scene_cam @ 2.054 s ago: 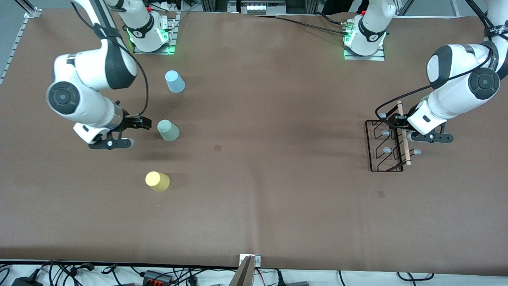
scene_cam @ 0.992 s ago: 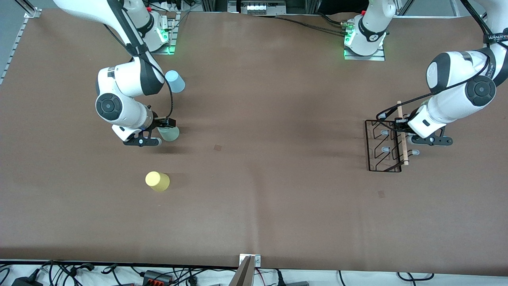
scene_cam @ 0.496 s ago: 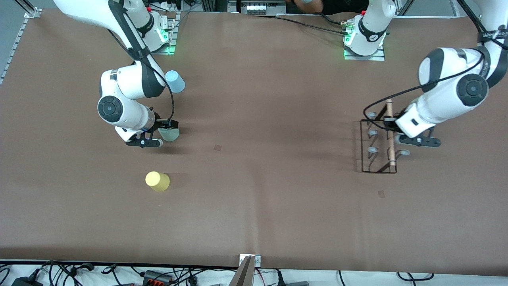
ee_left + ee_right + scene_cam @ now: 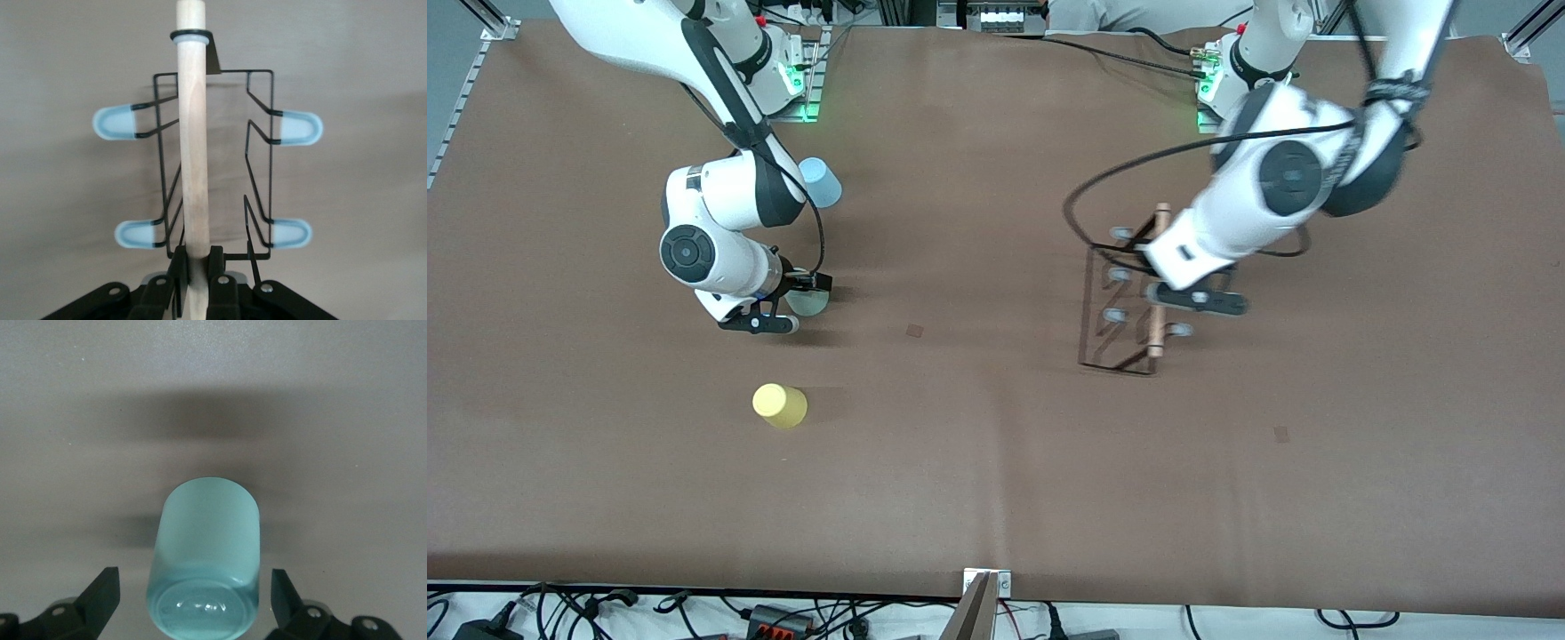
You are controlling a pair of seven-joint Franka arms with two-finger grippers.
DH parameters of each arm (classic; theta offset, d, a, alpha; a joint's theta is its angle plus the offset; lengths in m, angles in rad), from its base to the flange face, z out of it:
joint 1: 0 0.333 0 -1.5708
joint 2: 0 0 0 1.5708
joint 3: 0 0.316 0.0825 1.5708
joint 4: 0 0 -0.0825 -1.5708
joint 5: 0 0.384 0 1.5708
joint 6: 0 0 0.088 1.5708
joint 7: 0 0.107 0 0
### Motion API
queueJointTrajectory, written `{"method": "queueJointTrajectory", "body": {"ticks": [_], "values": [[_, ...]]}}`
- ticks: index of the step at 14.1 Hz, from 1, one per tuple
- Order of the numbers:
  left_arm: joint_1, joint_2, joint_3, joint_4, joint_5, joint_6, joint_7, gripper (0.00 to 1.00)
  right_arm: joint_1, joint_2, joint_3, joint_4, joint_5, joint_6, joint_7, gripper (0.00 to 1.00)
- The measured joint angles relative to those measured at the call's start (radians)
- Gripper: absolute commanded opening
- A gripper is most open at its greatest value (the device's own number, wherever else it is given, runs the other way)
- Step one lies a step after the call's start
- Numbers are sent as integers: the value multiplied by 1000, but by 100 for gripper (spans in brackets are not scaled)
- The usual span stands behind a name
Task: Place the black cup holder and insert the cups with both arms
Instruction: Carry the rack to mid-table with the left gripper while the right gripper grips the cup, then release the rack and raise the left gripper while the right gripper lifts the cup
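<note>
The mint-green cup (image 4: 205,553) stands upside down on the tabletop (image 4: 996,462) directly between the spread fingers of the right pincer (image 4: 787,307), which flank it on both sides without touching, so the grasp turns on closing across the cup's width. The black cup holder (image 4: 1125,307) hangs from the left pincer (image 4: 195,267), which is clamped on the wooden handle (image 4: 193,133) near its middle (the dowel's long axis runs straight away from that pincer). The yellow cup (image 4: 780,405) and light blue cup (image 4: 819,181) stand apart from the right pincer, untouched.
</note>
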Motion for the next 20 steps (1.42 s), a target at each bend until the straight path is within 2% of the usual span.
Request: {"method": "queueJointTrajectory", "body": {"ticks": [3, 4, 5, 7, 9, 13, 15, 16, 17, 18, 20], "values": [[-143, 122, -1, 139, 0, 1, -176, 0, 0, 0, 0, 0, 0, -1, 1, 54], [-175, 161, -1, 184, 0, 1, -211, 0, 0, 0, 0, 0, 0, -1, 1, 43], [-193, 194, -1, 223, 0, 2, -231, 0, 0, -3, -1, 1, 0, -4, 2, 38], [-217, 237, -1, 271, 0, 2, -251, 0, 0, -2, -1, 1, 0, -4, 2, 33], [-239, 259, -1, 293, 0, 4, -272, 0, 0, -6, -1, 24, 0, -31, 2, 33], [-272, 306, -1, 300, 0, 86, -302, 2, -1, -45, -8, 216, 0, -286, 2, 33], [-272, 322, 0, 305, 0, 98, -302, 20, -1, -56, -10, 279, 0, -348, 2, 33], [-272, 325, 1, 308, 0, 99, -302, 37, -1, -55, -10, 288, 0, -353, 2, 33], [-271, 325, 1, 309, 0, 98, -302, 92, -1, -52, -10, 288, 0, -353, 2, 33], [-271, 325, 2, 310, 0, 98, -302, 100, -1, -47, -10, 288, 0, -353, 2, 33], [-269, 323, 6, 320, 5, 87, -301, 100, -1, -41, -10, 288, 0, -353, 2, 33]]}}
